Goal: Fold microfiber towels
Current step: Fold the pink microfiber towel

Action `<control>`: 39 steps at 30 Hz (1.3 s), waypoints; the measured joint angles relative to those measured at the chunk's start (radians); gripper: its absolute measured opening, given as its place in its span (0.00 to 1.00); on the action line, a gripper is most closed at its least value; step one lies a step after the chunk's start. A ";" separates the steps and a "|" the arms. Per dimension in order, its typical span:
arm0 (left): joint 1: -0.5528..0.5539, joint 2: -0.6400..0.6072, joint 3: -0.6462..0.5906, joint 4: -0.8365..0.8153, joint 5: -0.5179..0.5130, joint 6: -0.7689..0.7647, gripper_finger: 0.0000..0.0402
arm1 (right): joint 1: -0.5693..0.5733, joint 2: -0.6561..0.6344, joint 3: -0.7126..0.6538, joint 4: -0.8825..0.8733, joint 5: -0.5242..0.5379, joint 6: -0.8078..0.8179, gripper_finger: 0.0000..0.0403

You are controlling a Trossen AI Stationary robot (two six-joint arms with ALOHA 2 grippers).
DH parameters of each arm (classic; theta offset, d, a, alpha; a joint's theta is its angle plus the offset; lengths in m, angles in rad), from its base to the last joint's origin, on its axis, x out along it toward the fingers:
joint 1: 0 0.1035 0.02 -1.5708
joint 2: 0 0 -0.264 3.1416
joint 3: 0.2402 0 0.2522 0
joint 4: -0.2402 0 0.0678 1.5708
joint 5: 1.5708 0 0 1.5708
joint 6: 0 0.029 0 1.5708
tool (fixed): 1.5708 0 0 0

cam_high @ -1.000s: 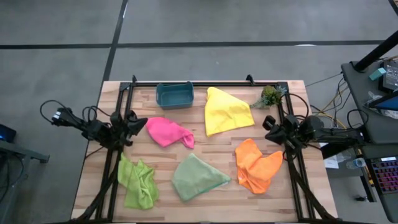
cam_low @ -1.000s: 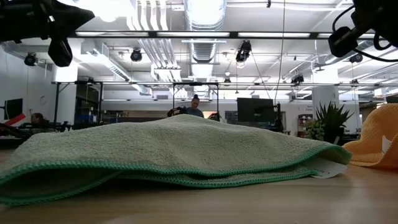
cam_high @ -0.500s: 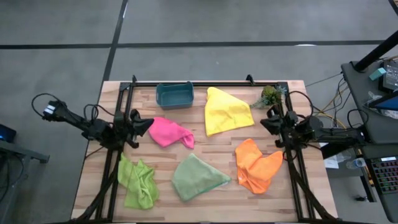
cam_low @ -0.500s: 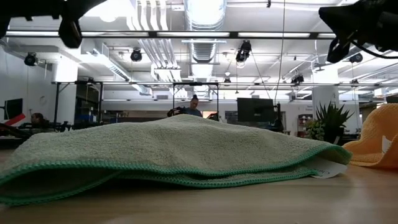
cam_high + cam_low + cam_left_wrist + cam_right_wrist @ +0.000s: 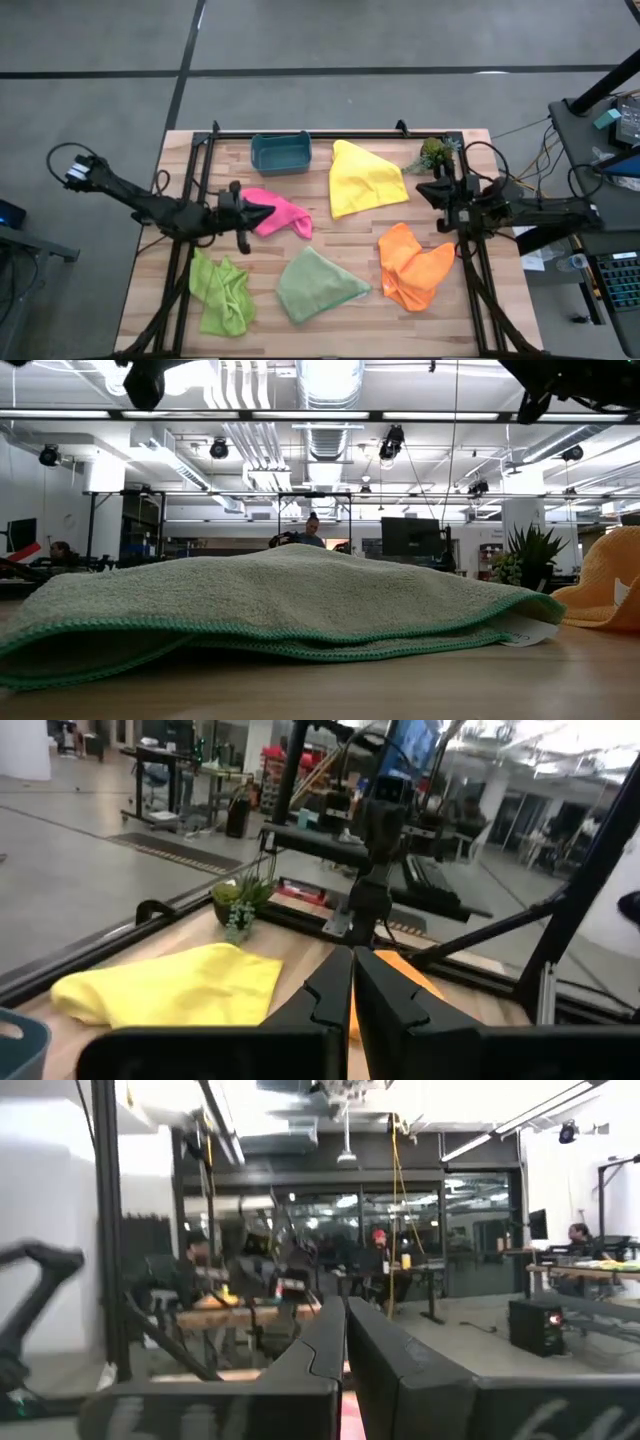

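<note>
Five soft towels lie on the wooden surface point(image 5: 330, 245). The left claw point(image 5: 262, 212) is shut tight and holds nothing. It hangs over the pink towel point(image 5: 283, 213), on the left side. The right claw point(image 5: 424, 190) is shut and holds nothing too. It is by the right edge, between the yellow towel point(image 5: 365, 180) at the far side and the orange towel point(image 5: 412, 265). The sage green towel point(image 5: 315, 285) and the lime green towel point(image 5: 220, 290) lie at the near side.

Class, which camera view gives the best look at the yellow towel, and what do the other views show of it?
The high view shows the yellow towel whole, lying flat between the teal bin and the plant sprig. The left wrist view shows it obliquely, partly hidden behind that arm's fingers. The low and right wrist views do not show it.
</note>
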 joint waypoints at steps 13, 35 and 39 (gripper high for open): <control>0.019 0.181 0.247 -0.583 0.068 -0.268 0.02 | 0.000 0.268 0.130 0.002 0.000 -0.098 0.02; 0.040 0.501 0.267 -0.912 0.206 -0.313 0.51 | 0.000 0.486 0.184 0.039 0.000 -0.133 0.02; 0.045 0.561 0.268 -0.973 0.206 -0.307 0.51 | 0.000 0.517 0.184 0.088 0.000 -0.124 0.02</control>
